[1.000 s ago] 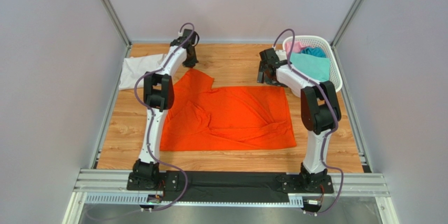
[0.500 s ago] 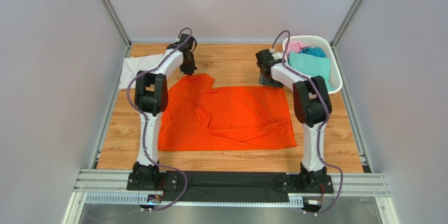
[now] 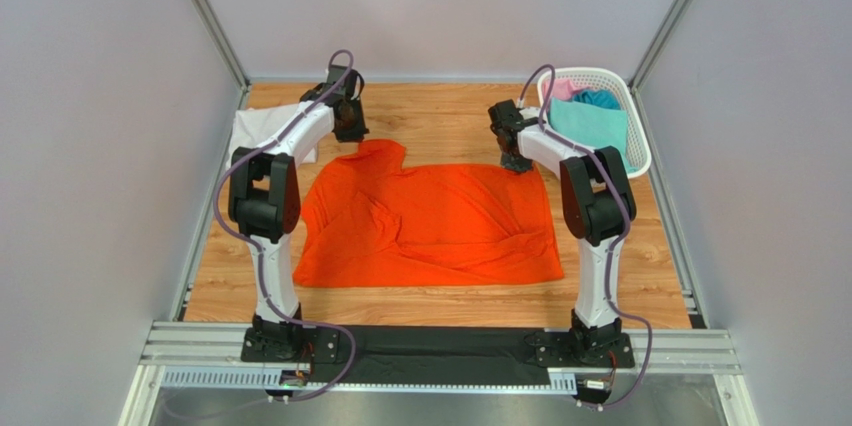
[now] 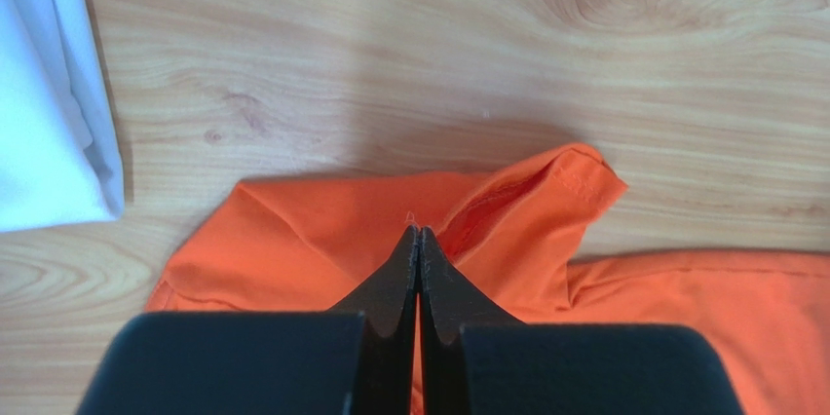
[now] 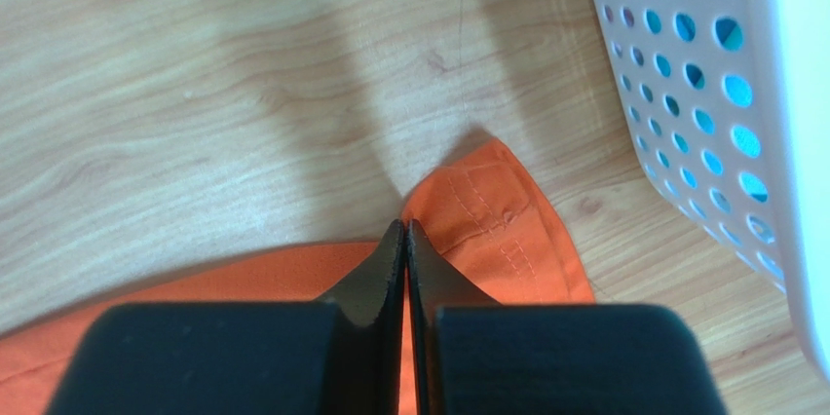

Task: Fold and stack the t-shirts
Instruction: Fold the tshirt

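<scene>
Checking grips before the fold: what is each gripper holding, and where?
Both hold the orange shirt: the left gripper pinches its far left edge, the right gripper its far right corner.

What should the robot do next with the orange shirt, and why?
Probably lift both far corners together, toward the near edge. The left gripper and right gripper look pinched shut on the far edge of the orange t-shirt, which lies spread out.

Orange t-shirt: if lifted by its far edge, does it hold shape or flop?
Likely floppy: the orange t-shirt lies creased, with a sleeve bunched near the left gripper. Probably light: thin cloth, hem stitching visible by the right gripper. It may drag rather than slide on the wood table.
</scene>
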Controlling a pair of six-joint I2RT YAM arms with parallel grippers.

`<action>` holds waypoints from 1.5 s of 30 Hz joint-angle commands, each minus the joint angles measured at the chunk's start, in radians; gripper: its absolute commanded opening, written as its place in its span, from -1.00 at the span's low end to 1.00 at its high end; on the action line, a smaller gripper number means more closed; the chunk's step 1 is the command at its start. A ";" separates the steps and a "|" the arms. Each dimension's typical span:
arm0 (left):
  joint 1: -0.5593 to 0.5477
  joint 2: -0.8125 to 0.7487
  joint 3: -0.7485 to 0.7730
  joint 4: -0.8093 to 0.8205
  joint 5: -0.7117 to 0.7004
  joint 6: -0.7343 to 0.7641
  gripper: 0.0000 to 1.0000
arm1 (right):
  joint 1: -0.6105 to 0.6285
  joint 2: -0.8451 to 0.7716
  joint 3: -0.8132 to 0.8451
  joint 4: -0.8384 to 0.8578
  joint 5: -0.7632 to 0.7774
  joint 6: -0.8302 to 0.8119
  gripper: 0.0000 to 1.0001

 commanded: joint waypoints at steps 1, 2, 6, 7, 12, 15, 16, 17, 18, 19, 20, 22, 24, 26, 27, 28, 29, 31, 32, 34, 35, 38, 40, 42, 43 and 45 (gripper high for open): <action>0.000 -0.091 -0.051 0.051 0.024 -0.012 -1.00 | 0.011 -0.066 -0.030 0.028 -0.018 0.004 -1.00; 0.000 -0.114 -0.080 0.055 0.030 -0.015 -1.00 | 0.015 -0.085 -0.037 0.033 -0.017 0.001 -1.00; 0.000 -0.189 -0.197 0.083 0.038 -0.038 -1.00 | 0.032 -0.153 -0.082 0.076 0.003 -0.019 -1.00; 0.000 -0.224 -0.217 0.097 0.041 -0.048 -1.00 | 0.035 -0.165 -0.089 0.080 0.008 -0.022 -1.00; 0.000 -0.341 -0.339 0.123 0.047 -0.085 -1.00 | 0.051 -0.260 -0.160 0.096 0.020 -0.036 -1.00; -0.002 -0.435 -0.463 0.154 0.050 -0.114 -1.00 | 0.060 -0.314 -0.197 0.096 0.009 -0.042 -1.00; -0.002 -0.479 -0.487 0.160 0.049 -0.124 -1.00 | 0.060 -0.326 -0.221 0.096 0.011 -0.045 -1.00; -0.002 -0.504 -0.511 0.161 0.050 -0.139 -1.00 | 0.064 -0.339 -0.232 0.096 0.009 -0.045 -1.00; -0.003 -0.528 -0.559 0.164 0.049 -0.150 -1.00 | 0.067 -0.363 -0.244 0.100 0.014 -0.048 -1.00; -0.005 -0.579 -0.582 0.164 0.049 -0.160 -1.00 | 0.069 -0.371 -0.252 0.100 0.011 -0.051 -1.00; -0.005 -0.605 -0.606 0.164 0.049 -0.171 -1.00 | 0.069 -0.382 -0.267 0.100 0.011 -0.053 -1.00; -0.009 -0.690 -0.680 0.167 0.044 -0.199 -1.00 | 0.071 -0.405 -0.280 0.102 0.012 -0.057 -1.00; -0.014 -0.778 -0.743 0.168 0.035 -0.210 -1.00 | 0.071 -0.420 -0.301 0.099 0.015 -0.060 -1.00; -0.016 -0.833 -0.780 0.164 0.033 -0.210 -1.00 | 0.072 -0.445 -0.321 0.097 0.012 -0.069 -1.00; -0.016 -0.884 -0.812 0.161 0.032 -0.210 -1.00 | 0.074 -0.455 -0.329 0.097 0.014 -0.073 -1.00; -0.016 -0.909 -0.824 0.146 0.029 -0.216 -1.00 | 0.074 -0.477 -0.338 0.097 0.012 -0.074 -1.00; -0.016 -0.936 -0.840 0.141 0.029 -0.219 -1.00 | 0.074 -0.489 -0.346 0.096 0.011 -0.074 -1.00; -0.017 -1.002 -0.879 0.123 0.032 -0.229 -1.00 | 0.074 -0.515 -0.378 0.099 0.009 -0.077 -1.00; -0.017 -1.024 -0.893 0.120 0.036 -0.234 -1.00 | 0.075 -0.543 -0.389 0.097 0.005 -0.080 -1.00; -0.019 -1.084 -0.932 0.102 0.049 -0.243 -1.00 | 0.077 -0.566 -0.419 0.096 0.005 -0.086 -1.00; -0.019 -1.102 -0.944 0.091 0.049 -0.257 -1.00 | 0.077 -0.578 -0.425 0.096 0.000 -0.089 -1.00; -0.019 -1.183 -0.982 0.043 0.030 -0.280 -1.00 | 0.080 -0.615 -0.453 0.094 -0.017 -0.109 -1.00; -0.019 -1.244 -1.002 0.010 0.013 -0.288 -1.00 | 0.080 -0.632 -0.468 0.091 -0.026 -0.119 -1.00; -0.019 -1.295 -1.002 -0.020 0.000 -0.292 -1.00 | 0.078 -0.642 -0.481 0.091 -0.032 -0.125 -1.00; -0.019 -1.312 -1.002 -0.048 -0.011 -0.294 -1.00 | 0.081 -0.647 -0.488 0.090 -0.031 -0.125 -1.00; -0.019 -1.347 -1.008 -0.073 -0.007 -0.297 -1.00 | 0.078 -0.650 -0.496 0.087 -0.034 -0.125 -1.00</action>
